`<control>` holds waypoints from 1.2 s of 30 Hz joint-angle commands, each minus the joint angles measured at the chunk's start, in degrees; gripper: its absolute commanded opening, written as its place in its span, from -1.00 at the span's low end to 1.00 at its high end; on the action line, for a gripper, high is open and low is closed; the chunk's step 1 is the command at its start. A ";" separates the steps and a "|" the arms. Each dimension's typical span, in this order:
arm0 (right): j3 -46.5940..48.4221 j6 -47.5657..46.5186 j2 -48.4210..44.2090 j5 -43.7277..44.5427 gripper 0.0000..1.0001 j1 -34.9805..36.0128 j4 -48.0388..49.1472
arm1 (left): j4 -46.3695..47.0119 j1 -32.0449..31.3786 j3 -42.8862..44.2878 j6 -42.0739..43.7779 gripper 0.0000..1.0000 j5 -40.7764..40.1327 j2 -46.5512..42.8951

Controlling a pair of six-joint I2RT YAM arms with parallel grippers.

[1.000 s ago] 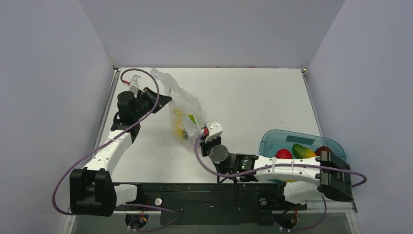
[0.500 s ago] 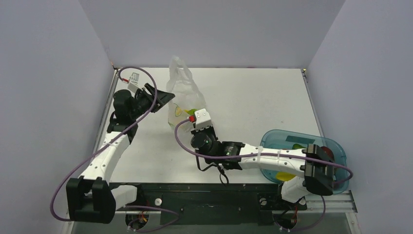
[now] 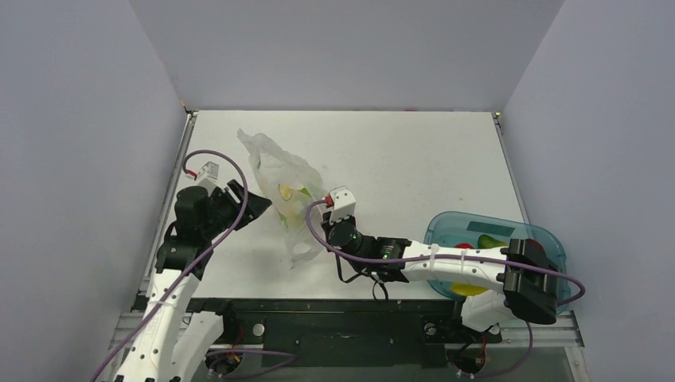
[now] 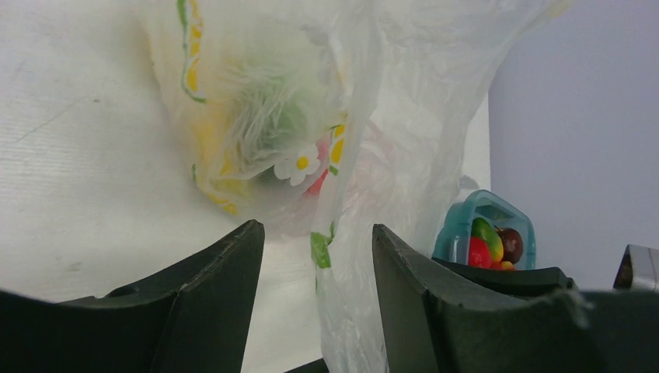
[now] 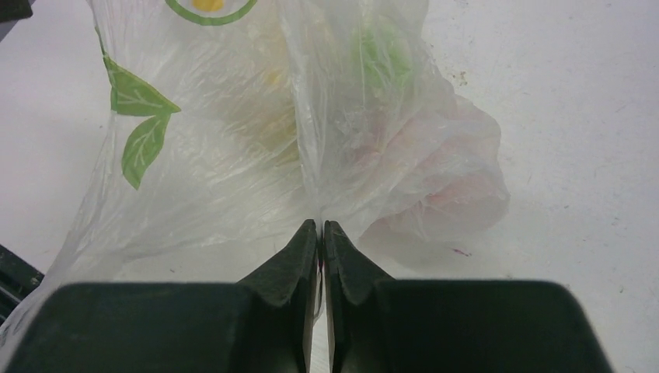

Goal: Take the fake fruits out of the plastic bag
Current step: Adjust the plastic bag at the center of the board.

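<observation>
The plastic bag (image 3: 280,185), thin clear film printed with leaves and daisies, lies slumped on the white table between both arms. Fake fruits show blurred through it as green (image 4: 272,124), red (image 4: 315,183) and yellow (image 5: 272,116) shapes. My left gripper (image 3: 259,208) is open at the bag's left side. A fold of film (image 4: 342,295) hangs loose in its gap (image 4: 315,228). My right gripper (image 5: 320,225) is shut with a pleat of the bag pinched at its tips, at the bag's near right side (image 3: 312,231).
A teal translucent tray (image 3: 477,216) stands at the near right and holds a red fruit (image 3: 462,236), a green one (image 3: 493,241) and a yellow one (image 3: 462,288). It also shows behind the bag (image 4: 466,225) in the left wrist view. Grey walls enclose the table.
The left gripper has opened, released the bag's top and pulled back towards the near left. The bag, held upright before, has slumped towards the near side. The right gripper stays shut on it.
</observation>
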 commanded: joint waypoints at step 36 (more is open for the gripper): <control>4.97 3.17 -12.48 -7.58 0.13 -0.19 -14.67 | 17.38 -1.77 -25.03 -7.03 -1.00 12.56 -13.05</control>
